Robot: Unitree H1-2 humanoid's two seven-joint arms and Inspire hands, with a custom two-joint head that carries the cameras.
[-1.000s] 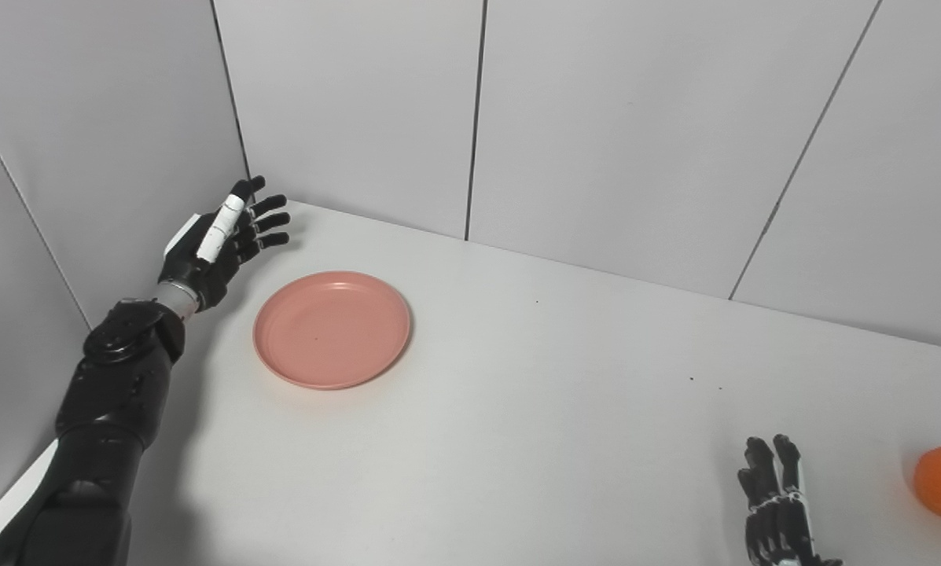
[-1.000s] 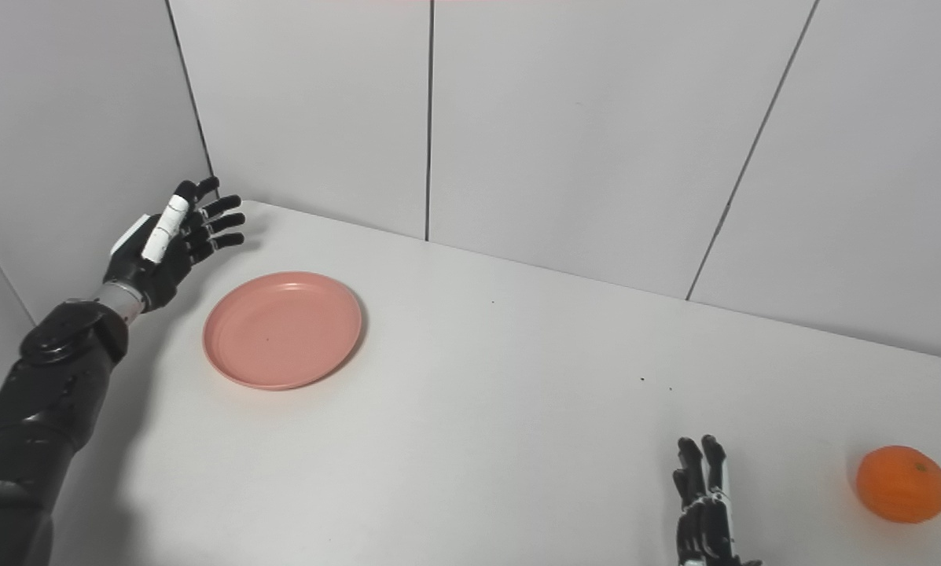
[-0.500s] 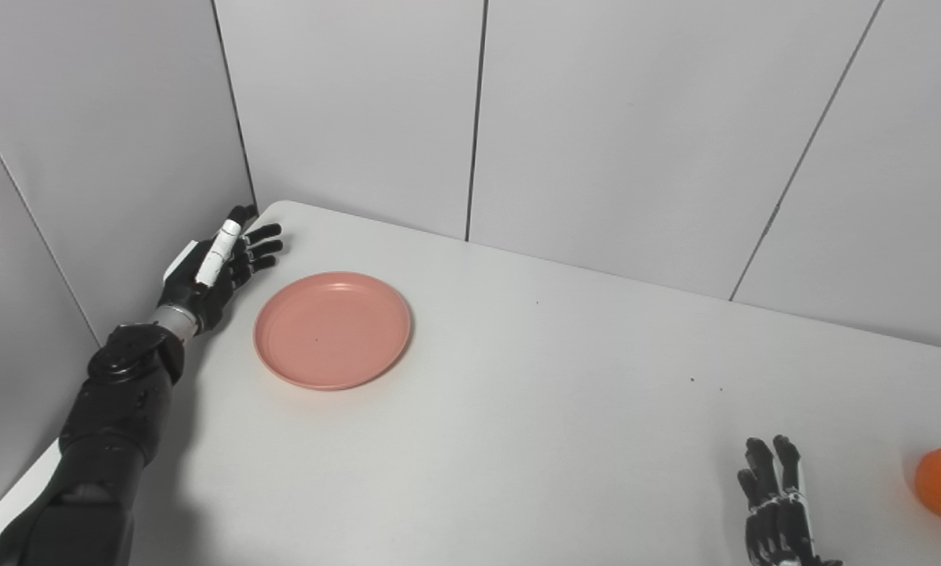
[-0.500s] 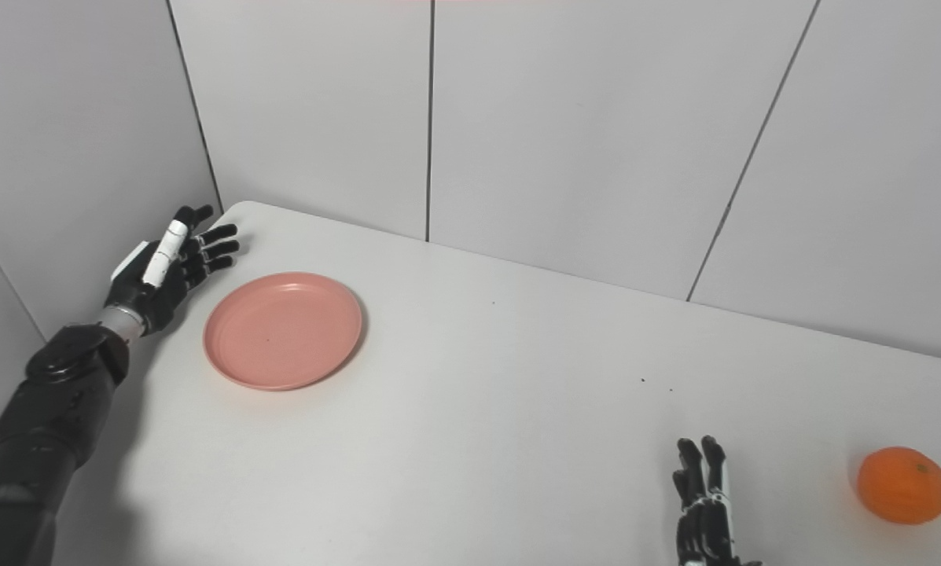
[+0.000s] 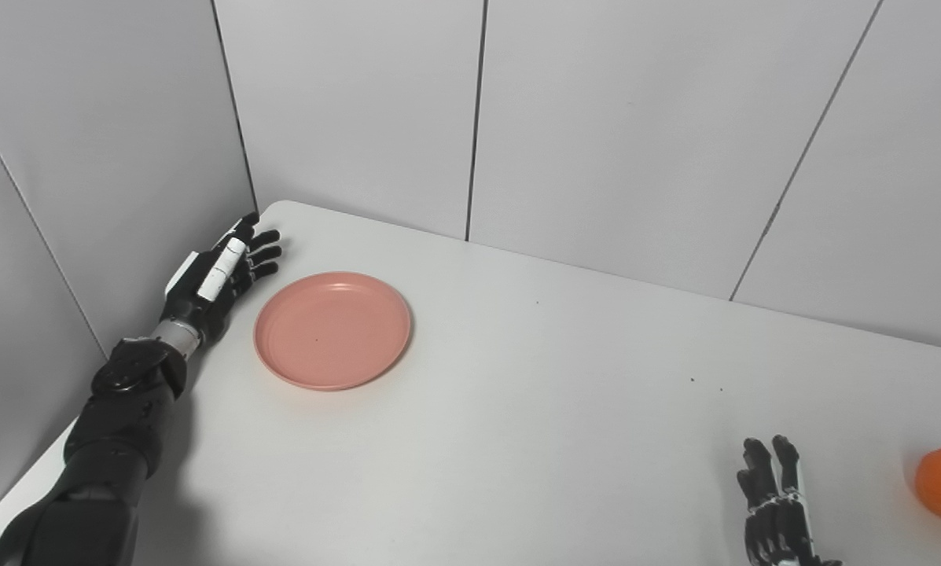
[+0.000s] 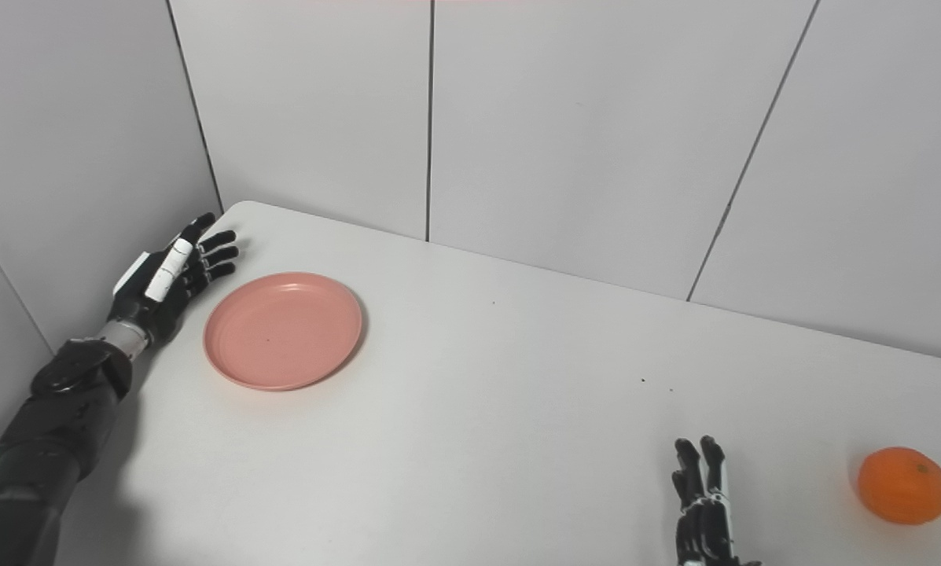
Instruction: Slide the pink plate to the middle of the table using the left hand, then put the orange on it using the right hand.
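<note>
On white table (image 5: 517, 409): left hand (image 5: 220, 271) spread, empty, just left of pink plate (image 5: 332, 330); right hand (image 6: 702, 511) spread, empty, near front edge; orange (image 6: 904, 485) to its right.

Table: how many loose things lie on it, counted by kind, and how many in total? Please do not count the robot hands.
Plate: 1
Orange: 1
Total: 2

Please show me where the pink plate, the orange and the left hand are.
pink plate (image 5: 332, 328): left eye view, flat centre.
orange (image 6: 903, 485): right eye view, middle of peel.
left hand (image 5: 218, 275): left eye view, back of hand.
</note>
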